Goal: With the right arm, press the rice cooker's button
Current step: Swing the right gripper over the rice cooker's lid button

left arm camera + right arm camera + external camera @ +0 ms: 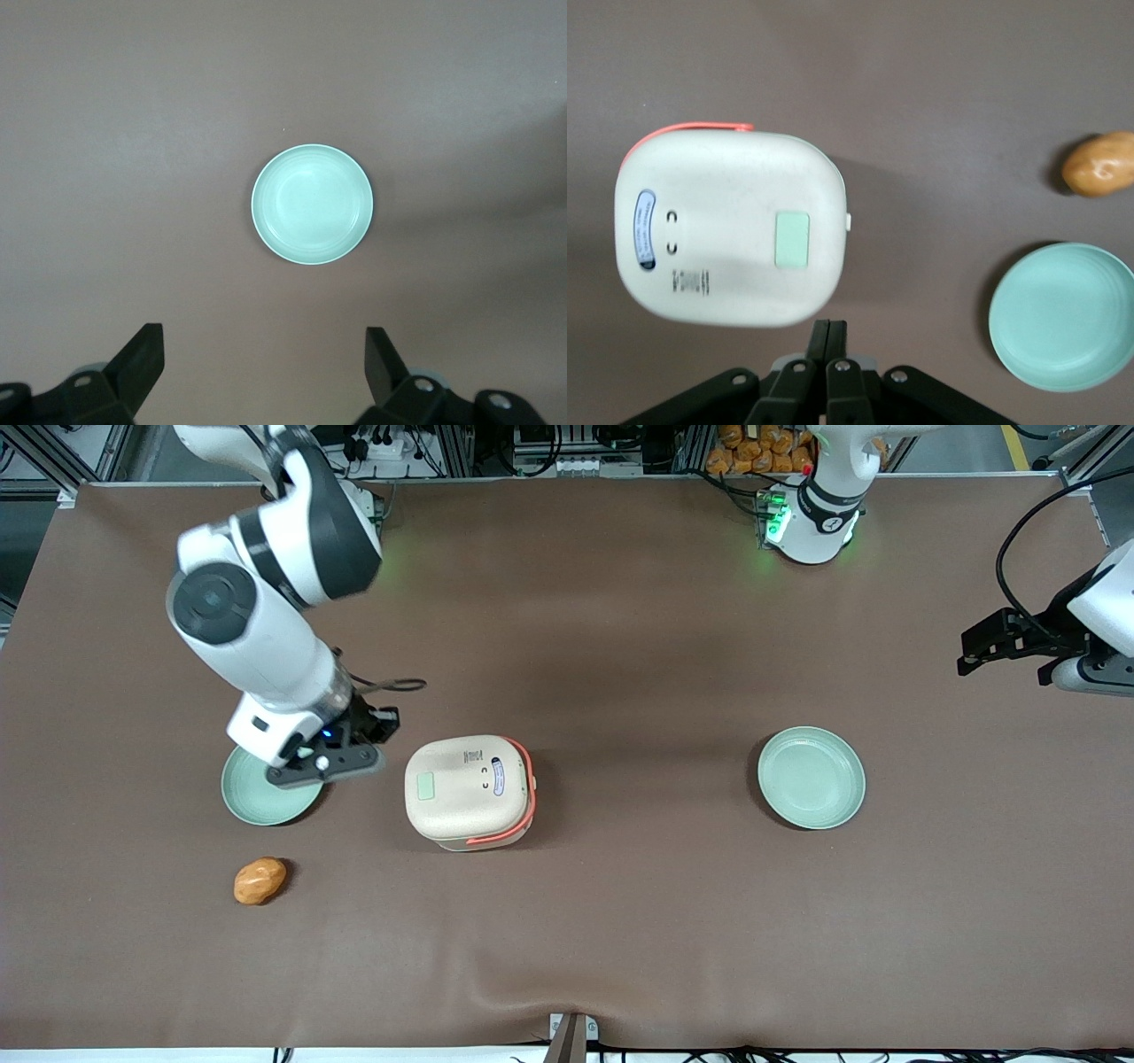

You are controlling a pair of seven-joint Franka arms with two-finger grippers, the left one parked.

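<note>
A: Nothing is being pressed yet, as far as I can judge. The rice cooker point(469, 791) is sitting upright and closed near the middle of the brown surface point(620, 646), coral handle band facing the parked arm's end.

B: And the gripper point(829, 341)?

A: It is hanging above the surface beside the cooker, toward the working arm's end, partly over one pale green plate point(266, 793). From the cooker, that puts it at roughly 9 o'clock in the front view. Its fingers are pressed together, holding nothing.

B: Which button is it aiming for?

A: Probably the pale green rectangle point(792, 239) on the lid, or the small white tab on the cooker's side wall facing the gripper. I cannot tell which one actually works.

B: So what is remaining?

A: Nearly everything: travelling across to the cooker, lowering, pushing. The potato-like brown lump point(260, 880) at about 8 o'clock from the cooker and the second green plate point(811, 777) at 3 o'clock are lying well clear.
</note>
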